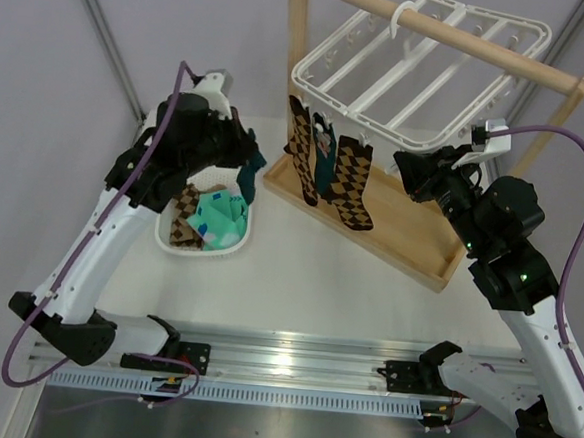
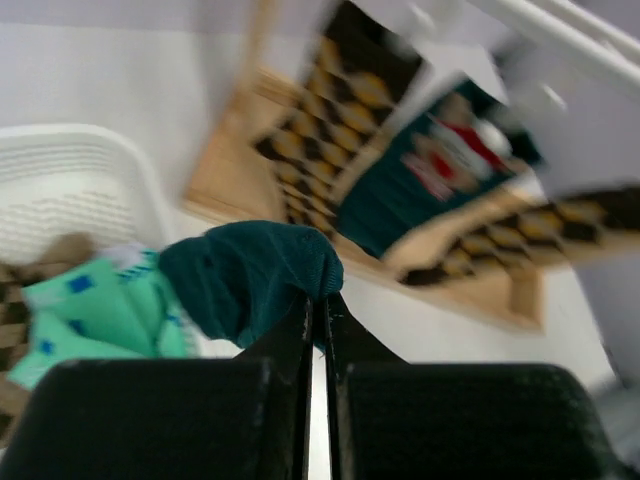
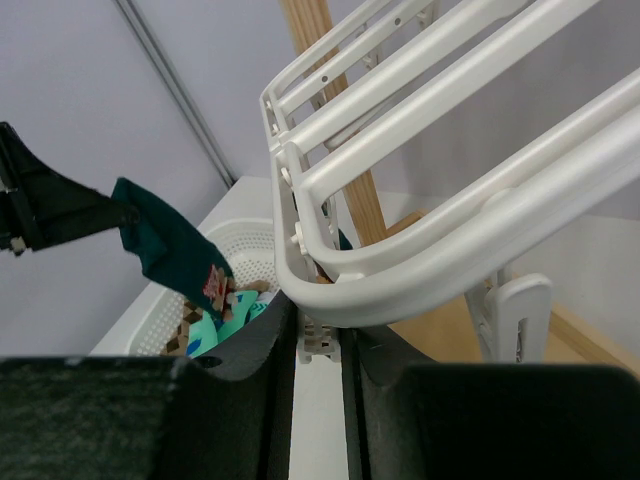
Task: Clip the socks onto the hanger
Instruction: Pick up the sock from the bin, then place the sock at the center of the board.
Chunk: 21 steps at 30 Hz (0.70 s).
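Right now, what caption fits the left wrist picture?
Left gripper, jaws shut, holds a teal sock beside the white basket.

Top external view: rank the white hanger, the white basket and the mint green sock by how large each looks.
1. white hanger, clearly largest
2. white basket
3. mint green sock, lying inside the basket

Your teal sock [image 2: 250, 275] is soft, fuzzy cloth. The hanger [image 3: 420, 255] is shiny white plastic. The stand [image 1: 411, 242] at 3 o'clock is pale, matt wood. The basket [image 1: 185, 249] at 9 o'clock is white plastic. The rail [image 1: 293, 354] at 6 o'clock is shiny metal.
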Tool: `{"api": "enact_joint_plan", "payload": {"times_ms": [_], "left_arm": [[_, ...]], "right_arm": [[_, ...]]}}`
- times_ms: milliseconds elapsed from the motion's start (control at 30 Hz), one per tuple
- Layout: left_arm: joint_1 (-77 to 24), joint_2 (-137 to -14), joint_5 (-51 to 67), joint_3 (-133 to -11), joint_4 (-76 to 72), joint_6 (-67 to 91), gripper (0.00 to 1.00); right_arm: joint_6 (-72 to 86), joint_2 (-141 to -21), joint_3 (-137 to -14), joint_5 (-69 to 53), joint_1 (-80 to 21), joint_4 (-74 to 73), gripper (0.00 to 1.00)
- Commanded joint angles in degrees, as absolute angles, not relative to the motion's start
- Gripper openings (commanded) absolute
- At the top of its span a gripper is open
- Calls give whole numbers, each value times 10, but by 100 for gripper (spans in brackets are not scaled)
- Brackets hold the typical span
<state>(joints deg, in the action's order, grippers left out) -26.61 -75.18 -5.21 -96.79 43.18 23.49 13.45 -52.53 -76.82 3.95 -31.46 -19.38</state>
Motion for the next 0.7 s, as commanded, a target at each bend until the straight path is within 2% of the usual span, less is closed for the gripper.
{"api": "enact_joint_plan", "payload": {"times_ms": [0, 233, 367, 400, 500, 600, 667], "left_arm": [[-313, -751, 75, -941, 423, 244, 1], [-445, -756, 177, -853, 330, 285, 1], [-476, -727, 221, -736, 218, 329, 1], [-477, -718, 220, -659, 200, 338, 1], [-477, -683, 170, -542, 175, 360, 1], [-476, -675, 72, -472, 208, 374, 14], [-475, -692, 4, -460, 263, 392, 16]], "right_arm": [[139, -518, -777, 13, -316, -214, 6], [139, -519, -778, 18, -316, -217, 6], [140, -520, -779, 18, -316, -218, 6], [140, -519, -779, 18, -316, -220, 6], [141, -520, -777, 20, -316, -223, 6], [144, -523, -773, 17, -316, -221, 6], [145, -526, -774, 12, -316, -219, 6]]}}
